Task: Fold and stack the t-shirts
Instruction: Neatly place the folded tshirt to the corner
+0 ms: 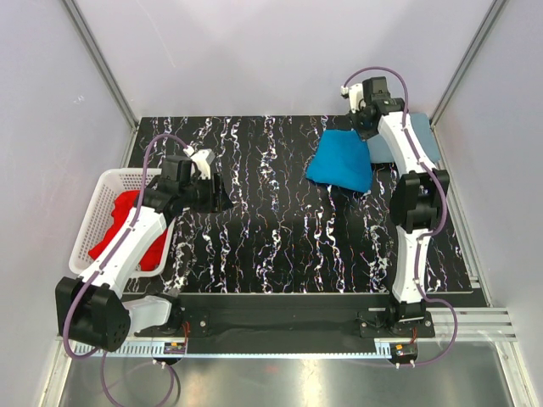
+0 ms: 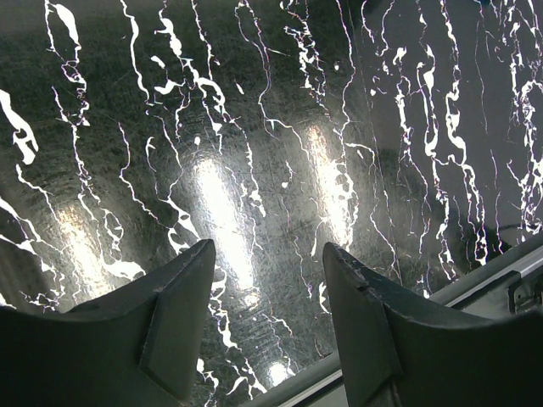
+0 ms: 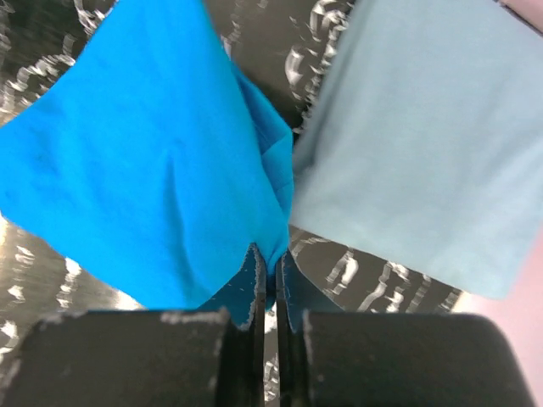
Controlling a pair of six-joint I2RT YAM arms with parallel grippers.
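Looking top-down: right claw (image 1: 366, 119) pinches bright blue t-shirt (image 1: 341, 165) far right on desk (image 1: 254, 246), beside grey-blue t-shirt (image 1: 427, 144); red t-shirts (image 1: 127, 222) in basket (image 1: 95, 197). Left wrist: left claw (image 2: 267, 254) wide, empty. Right wrist: cloth looks limp and light, so grab corners.

The left arm (image 1: 127, 246) leans forward from its base, with the wrist angled to the right. The left jaws stand parted and empty. The right arm (image 1: 416, 212) reaches far forward. The right jaws are closed on a corner of the bright blue t-shirt (image 3: 153, 161).
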